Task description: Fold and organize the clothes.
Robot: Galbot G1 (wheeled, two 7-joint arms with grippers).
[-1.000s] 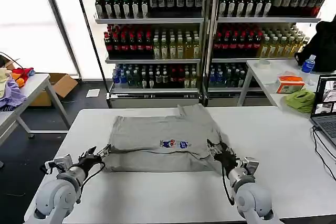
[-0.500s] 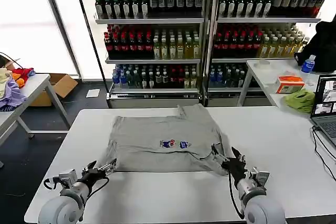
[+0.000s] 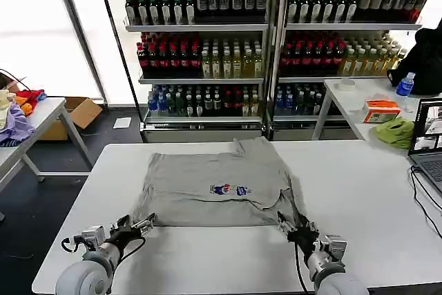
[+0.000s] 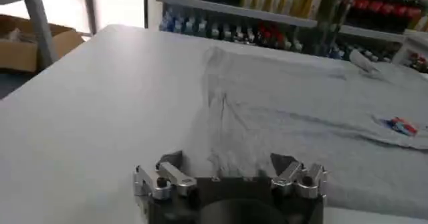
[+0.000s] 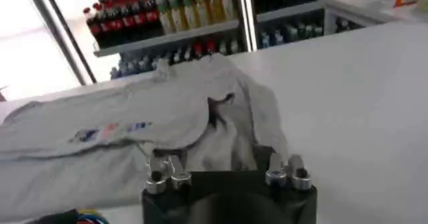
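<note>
Light grey shirt (image 3: 219,188) lying spread on a white table (image 3: 359,198), roughly centred, folded into a broad rectangle with a small multicoloured print (image 3: 230,189) facing up near the middle. Near edge of the shirt straight and parallel to the table's front edge; right side more rumpled, with a sleeve bunched over itself. Left gripper (image 3: 135,226) low over the table just off the shirt's near left corner, jaws wide apart and holding nothing. Right gripper (image 3: 295,229) low at the shirt's near right corner, jaws wide apart and empty, cloth lying just beyond the fingertips. From the left wrist, flat shirt (image 4: 301,112) stretching away past both open fingers (image 4: 164,175). From the right wrist, folded sleeve and print beyond the open fingers (image 5: 160,175). Shelves of bottles (image 3: 207,46) standing behind the table.
</note>
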